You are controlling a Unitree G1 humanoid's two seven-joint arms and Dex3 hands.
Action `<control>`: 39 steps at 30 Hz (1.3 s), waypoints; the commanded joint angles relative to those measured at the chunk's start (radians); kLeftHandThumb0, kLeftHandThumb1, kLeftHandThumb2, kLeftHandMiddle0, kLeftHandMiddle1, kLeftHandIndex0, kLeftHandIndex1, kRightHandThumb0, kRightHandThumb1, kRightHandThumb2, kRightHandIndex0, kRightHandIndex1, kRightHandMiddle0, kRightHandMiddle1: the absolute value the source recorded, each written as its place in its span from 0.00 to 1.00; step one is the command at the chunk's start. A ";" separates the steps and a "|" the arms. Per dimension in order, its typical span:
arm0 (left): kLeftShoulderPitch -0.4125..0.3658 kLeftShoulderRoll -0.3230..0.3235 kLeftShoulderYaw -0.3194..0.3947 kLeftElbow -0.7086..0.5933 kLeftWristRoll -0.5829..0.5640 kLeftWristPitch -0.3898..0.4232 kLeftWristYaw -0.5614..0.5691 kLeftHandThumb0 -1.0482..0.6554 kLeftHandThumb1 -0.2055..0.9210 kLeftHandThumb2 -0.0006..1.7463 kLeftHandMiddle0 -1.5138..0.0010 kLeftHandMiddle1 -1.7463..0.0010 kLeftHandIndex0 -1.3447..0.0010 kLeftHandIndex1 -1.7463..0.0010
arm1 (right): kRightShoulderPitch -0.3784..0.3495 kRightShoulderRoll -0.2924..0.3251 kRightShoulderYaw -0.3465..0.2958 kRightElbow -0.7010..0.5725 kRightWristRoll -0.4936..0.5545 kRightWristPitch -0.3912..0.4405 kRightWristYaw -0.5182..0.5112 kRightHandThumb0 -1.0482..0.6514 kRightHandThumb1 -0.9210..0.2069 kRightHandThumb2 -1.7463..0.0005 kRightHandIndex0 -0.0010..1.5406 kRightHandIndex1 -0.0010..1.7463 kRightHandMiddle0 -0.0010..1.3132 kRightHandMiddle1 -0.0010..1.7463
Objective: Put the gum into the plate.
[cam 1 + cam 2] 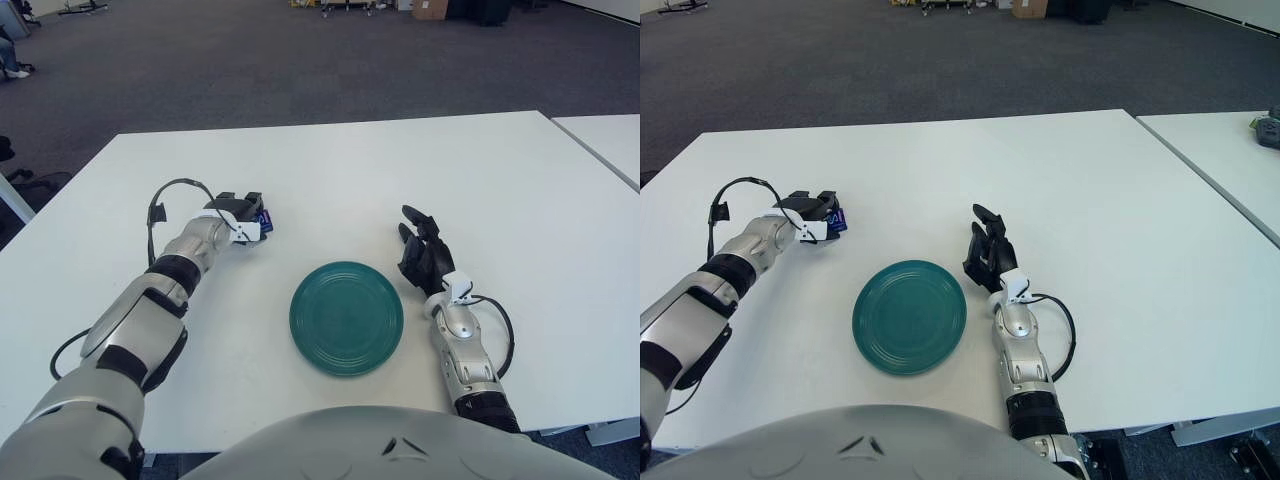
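A round teal plate (346, 318) lies on the white table near its front edge. My left hand (243, 214) is up and to the left of the plate, with its fingers curled around a small dark blue gum pack (265, 219). The pack also shows in the right eye view (838, 221), mostly hidden by the fingers. I cannot tell whether the pack touches the table. My right hand (422, 252) shows just right of the plate with its fingers spread and holding nothing.
The white table (340, 170) stretches well beyond the plate to the back and right. A second white table (610, 140) stands at the far right with a narrow gap between them. Grey carpet lies beyond.
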 commanded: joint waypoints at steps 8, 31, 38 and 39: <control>0.103 -0.064 0.014 0.097 -0.087 -0.036 -0.121 0.62 0.46 0.73 0.59 0.07 0.67 0.00 | 0.069 0.002 -0.024 0.051 0.014 0.118 -0.014 0.09 0.00 0.45 0.21 0.01 0.00 0.36; 0.156 -0.080 0.002 0.126 -0.063 -0.096 0.251 0.62 0.31 0.84 0.48 0.11 0.59 0.00 | 0.056 -0.002 -0.041 0.046 0.030 0.121 0.000 0.10 0.00 0.45 0.22 0.01 0.00 0.36; 0.136 0.009 0.045 -0.073 -0.087 -0.097 0.220 0.62 0.31 0.83 0.47 0.12 0.60 0.00 | 0.053 0.003 -0.049 0.050 0.042 0.120 0.003 0.11 0.00 0.44 0.23 0.01 0.00 0.36; 0.140 0.020 0.052 -0.111 -0.090 -0.089 0.209 0.62 0.31 0.83 0.47 0.11 0.60 0.00 | 0.052 0.003 -0.050 0.052 0.043 0.119 0.004 0.11 0.00 0.44 0.23 0.01 0.00 0.36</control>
